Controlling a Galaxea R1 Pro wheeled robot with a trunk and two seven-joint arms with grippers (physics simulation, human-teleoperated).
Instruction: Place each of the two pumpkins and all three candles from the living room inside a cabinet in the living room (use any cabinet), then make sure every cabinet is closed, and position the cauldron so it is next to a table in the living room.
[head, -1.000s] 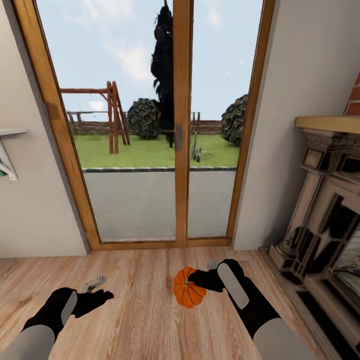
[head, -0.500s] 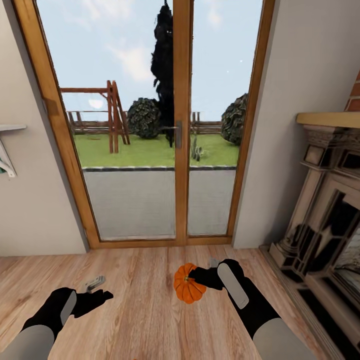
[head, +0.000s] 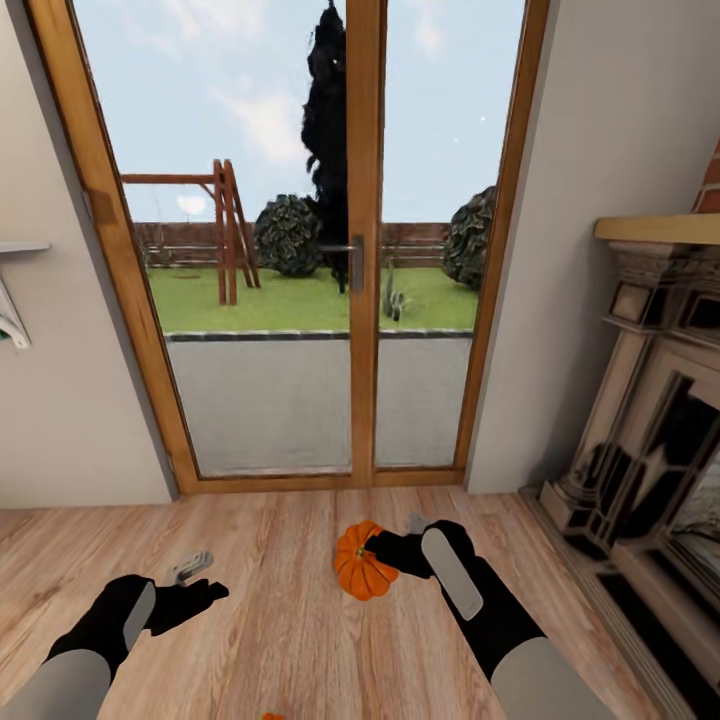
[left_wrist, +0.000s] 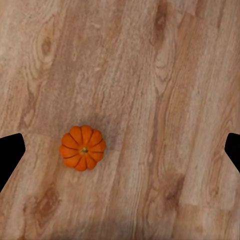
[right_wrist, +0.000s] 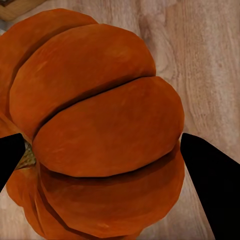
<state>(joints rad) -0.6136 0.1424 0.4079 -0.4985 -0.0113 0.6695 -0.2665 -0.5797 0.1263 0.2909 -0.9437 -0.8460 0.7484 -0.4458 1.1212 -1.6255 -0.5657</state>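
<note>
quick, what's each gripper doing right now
left gripper: open, empty, above a pumpkin on the floor.
right gripper: shut on another pumpkin.

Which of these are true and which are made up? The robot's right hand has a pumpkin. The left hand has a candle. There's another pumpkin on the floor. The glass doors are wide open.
1. The right gripper holds a pumpkin. True: its fingers sit on both sides of it.
2. The left gripper holds a candle. False: it is open and empty.
3. A second pumpkin sits on the wooden floor. True, the left wrist view shows it.
4. The glass doors stand wide open. False: they are shut, with the garden showing through.
</note>
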